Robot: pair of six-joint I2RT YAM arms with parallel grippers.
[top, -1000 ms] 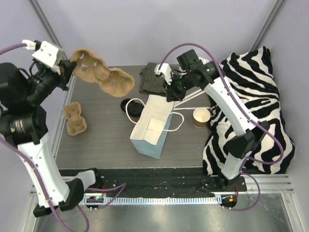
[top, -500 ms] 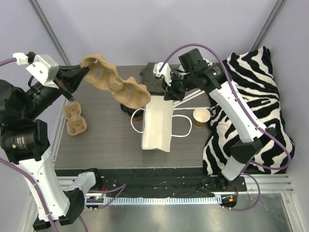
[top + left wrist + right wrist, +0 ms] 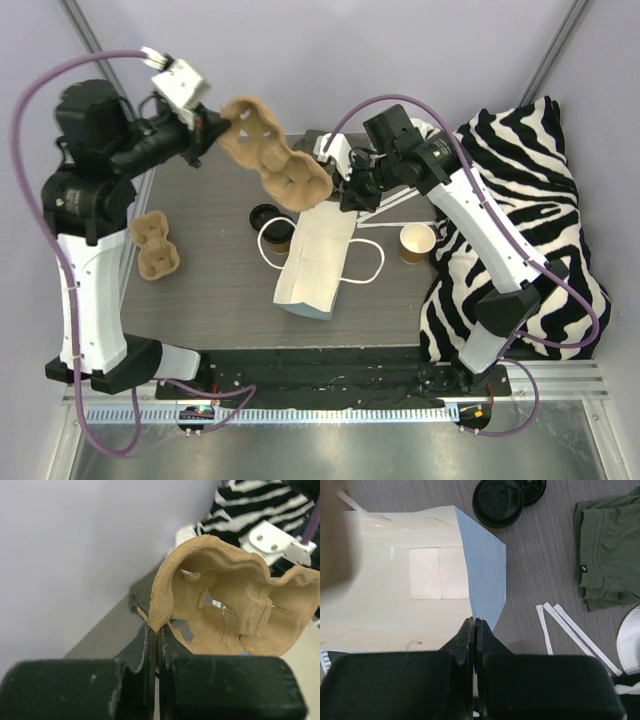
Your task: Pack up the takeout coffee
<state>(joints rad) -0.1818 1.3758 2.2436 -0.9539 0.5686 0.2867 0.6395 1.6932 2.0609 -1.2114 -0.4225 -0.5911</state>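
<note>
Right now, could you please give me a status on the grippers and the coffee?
Left gripper shut on pulp carrier, held aloft. Right gripper shut on blue bag rim. Takeout coffee on table beside bag, not packed. Carrier near bag mouth.

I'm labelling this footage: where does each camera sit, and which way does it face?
Top external: above and behind, looking down on the table; left arm and right arm show.
Left wrist: on the left arm, looking along the shut left tool at the carrier.
Right wrist: looking down past the shut right tool at the bag.
Shared: top and right wrist both show the bag.
</note>
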